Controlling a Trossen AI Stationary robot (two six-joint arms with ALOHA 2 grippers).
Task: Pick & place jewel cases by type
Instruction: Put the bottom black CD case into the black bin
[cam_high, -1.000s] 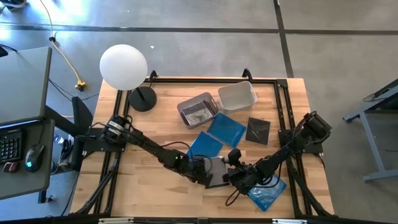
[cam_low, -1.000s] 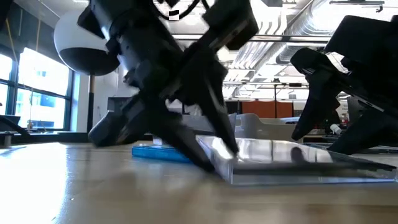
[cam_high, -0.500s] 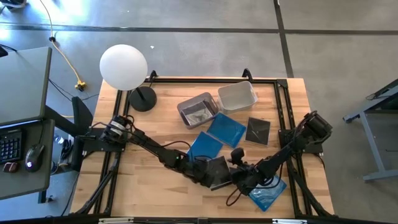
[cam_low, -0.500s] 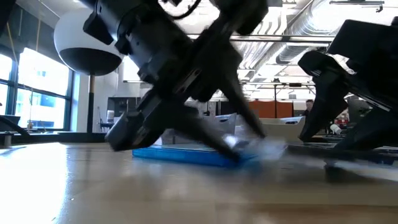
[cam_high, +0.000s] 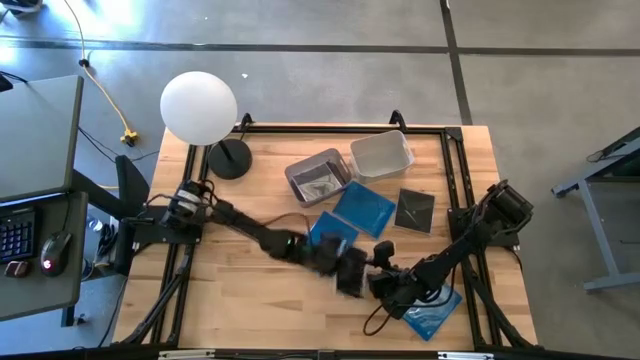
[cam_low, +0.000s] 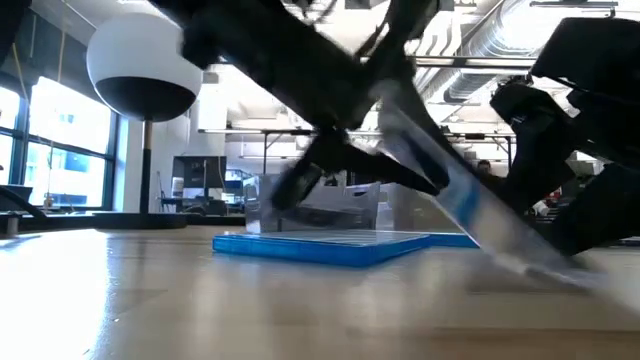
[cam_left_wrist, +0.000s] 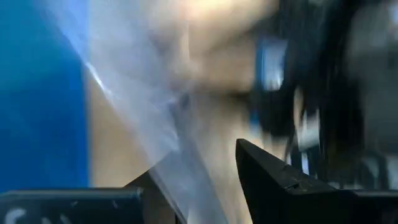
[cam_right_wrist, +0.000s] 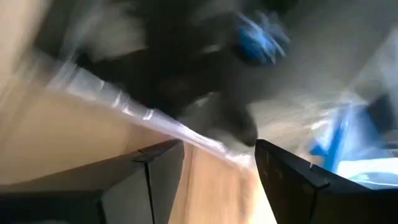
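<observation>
Left gripper (cam_high: 340, 270) low over table centre, arm stretched diagonally, fingers clamped on tilted clear-fronted dark jewel case (cam_low: 470, 215), one edge raised. Right gripper (cam_high: 385, 283) just beside, finger gap unclear. Blue jewel case (cam_low: 320, 245) flat behind.

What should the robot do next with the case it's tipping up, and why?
Probably keep lifting. The left gripper holds a dark jewel case steeply tilted, its low edge near the table, with the right gripper close beside it. Raising it clear would let it travel over the blue case.
</observation>
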